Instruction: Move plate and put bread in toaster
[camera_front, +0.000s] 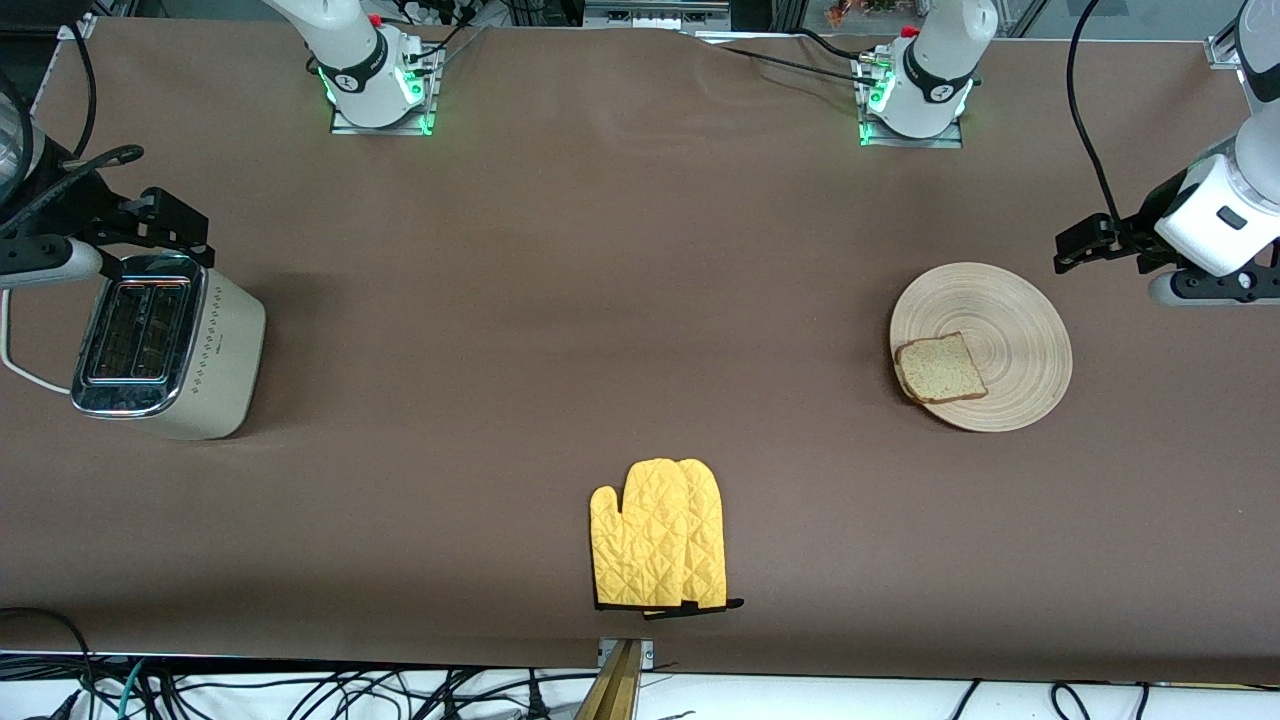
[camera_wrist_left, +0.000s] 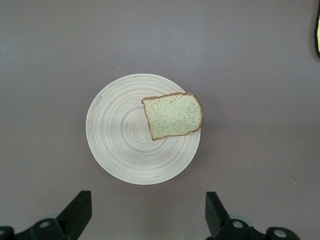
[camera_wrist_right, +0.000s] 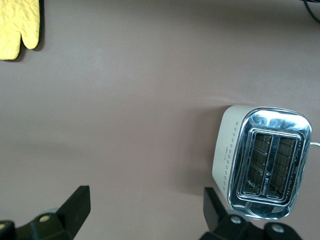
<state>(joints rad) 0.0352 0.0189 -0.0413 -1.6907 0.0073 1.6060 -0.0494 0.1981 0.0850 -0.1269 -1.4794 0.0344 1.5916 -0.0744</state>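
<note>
- My right end effector (camera_front: 150, 225) hangs over the worktop (camera_front: 560, 300) at the right arm's end, high above the toaster's edge nearest my bases, fingers (camera_wrist_right: 75, 205) spread wide and holding nothing.
- The toaster (camera_front: 170, 350) stands upright, both slots up and empty.
- A yellow mitt (camera_front: 660, 535) lies flat at the worktop's middle, nearest the front camera.
- The plate (camera_front: 1010, 300) lies flat toward the left arm's end.
- The bread (camera_front: 940, 368) lies on the plate at its 8 o'clock in the front view, one corner overhanging the rim.
- My left end effector (camera_front: 1090, 245) hovers at the plate's 2 o'clock, fingers (camera_wrist_left: 77, 210) wide apart, empty.
</note>
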